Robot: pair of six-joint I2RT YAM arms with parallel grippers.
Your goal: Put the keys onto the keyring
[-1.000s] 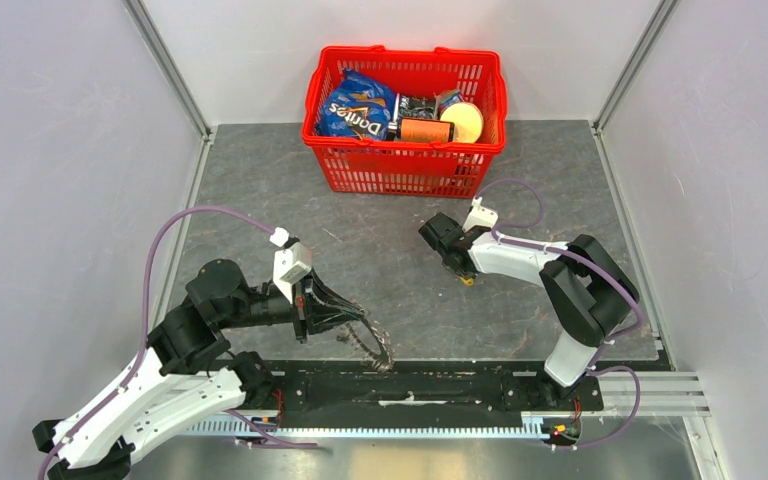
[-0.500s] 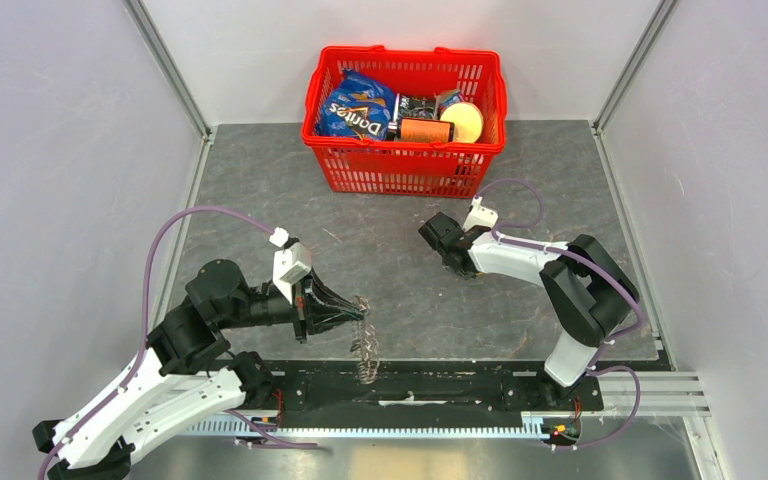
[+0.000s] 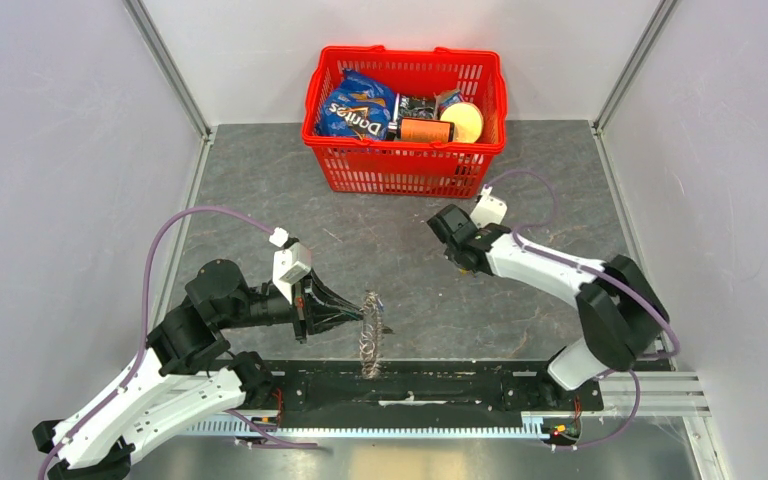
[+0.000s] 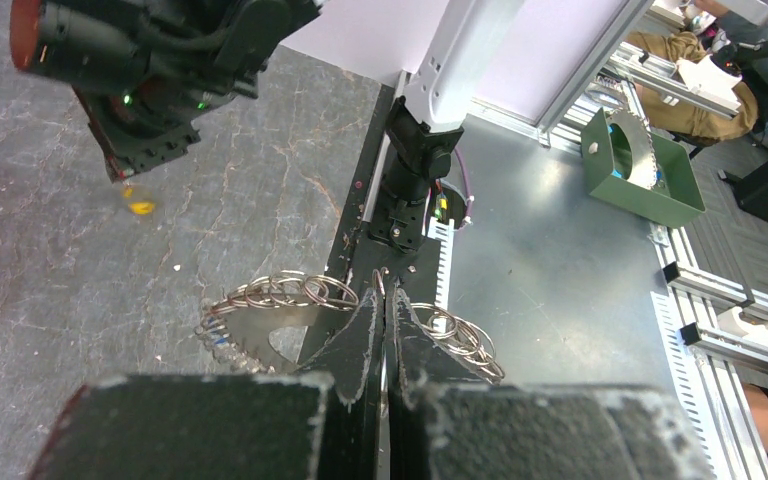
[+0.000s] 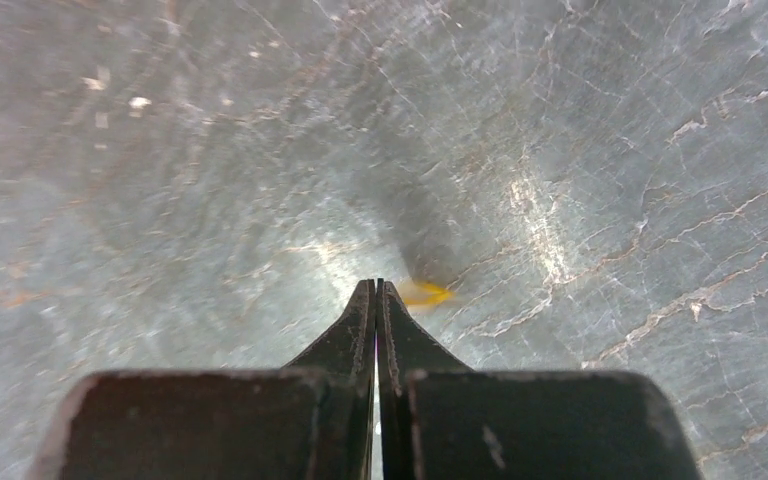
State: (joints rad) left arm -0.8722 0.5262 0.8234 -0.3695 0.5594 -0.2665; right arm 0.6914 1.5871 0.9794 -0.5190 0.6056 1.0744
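My left gripper point(image 3: 362, 314) point(image 4: 382, 290) is shut on the keyring point(image 3: 368, 336), a ring fringed with small wire loops point(image 4: 280, 298). It holds the ring edge-on, high above the table's near edge. A speck of blue point(image 4: 218, 340) shows among the ring's loops. My right gripper point(image 3: 463, 264) point(image 5: 377, 287) is shut, low over the table centre. The yellow key point(image 5: 426, 294) sticks out beside its tips and seems pinched there. It also shows under that gripper in the left wrist view point(image 4: 140, 207).
A red basket point(image 3: 400, 172) holding a Doritos bag and other groceries stands at the back centre. The black mounting rail point(image 3: 430, 385) runs along the near edge, well below the keyring. Grey walls close off both sides.
The keyring swung from hanging down-right of the left gripper to standing edge-on at its tips. My right arm rose a little, and the yellow key went with it.
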